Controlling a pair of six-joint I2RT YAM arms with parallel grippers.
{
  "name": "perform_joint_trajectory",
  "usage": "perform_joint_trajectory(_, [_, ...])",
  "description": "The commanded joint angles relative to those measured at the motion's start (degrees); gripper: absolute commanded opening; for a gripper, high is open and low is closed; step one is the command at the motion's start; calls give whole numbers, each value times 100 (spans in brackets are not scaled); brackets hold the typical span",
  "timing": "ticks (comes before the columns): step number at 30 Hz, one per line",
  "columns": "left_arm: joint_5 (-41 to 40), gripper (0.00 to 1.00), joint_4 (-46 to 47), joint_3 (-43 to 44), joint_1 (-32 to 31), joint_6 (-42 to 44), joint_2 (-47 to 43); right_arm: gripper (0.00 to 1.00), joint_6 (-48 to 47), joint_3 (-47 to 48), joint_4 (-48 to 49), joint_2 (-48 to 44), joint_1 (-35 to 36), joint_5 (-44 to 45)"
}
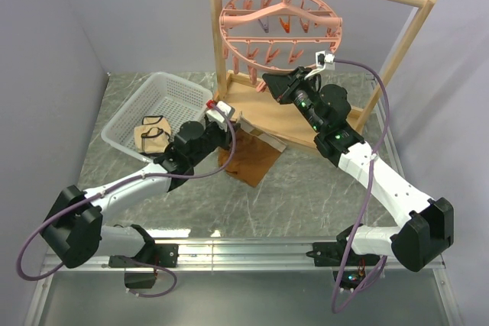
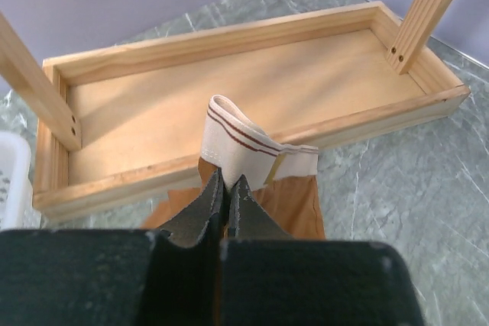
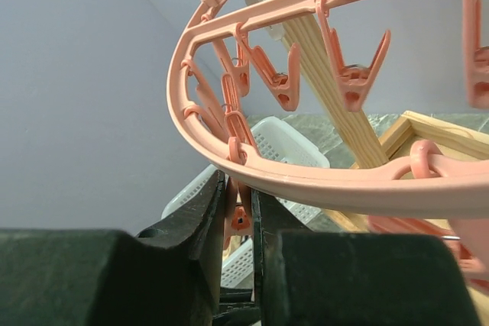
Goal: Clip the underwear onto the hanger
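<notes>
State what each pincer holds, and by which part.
The left pincer pinches the underwear by its waistband; the right pincer squeezes one dangling clip of the hanger.

Illumination is bright, even and diffuse in all views. Shadows on the tabletop (image 1: 321, 188) are soft-edged. In the right wrist view the hanger (image 3: 306, 181) blurs at lower right. Both wrist foregrounds render dark.

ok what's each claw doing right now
left claw: closed on the underwear, at its waistband
right claw: closed on a clip of the hanger
</notes>
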Motion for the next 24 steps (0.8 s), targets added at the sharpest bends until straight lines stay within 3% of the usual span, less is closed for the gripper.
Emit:
perform_joint_trajectory(1, [110, 0, 538, 447, -58, 217, 141, 0, -54, -65, 108, -33, 12, -262])
perform_joint_trajectory(24, [304, 0, 256, 1678, -155, -56, 607, 0, -115, -91, 258, 98, 21, -385])
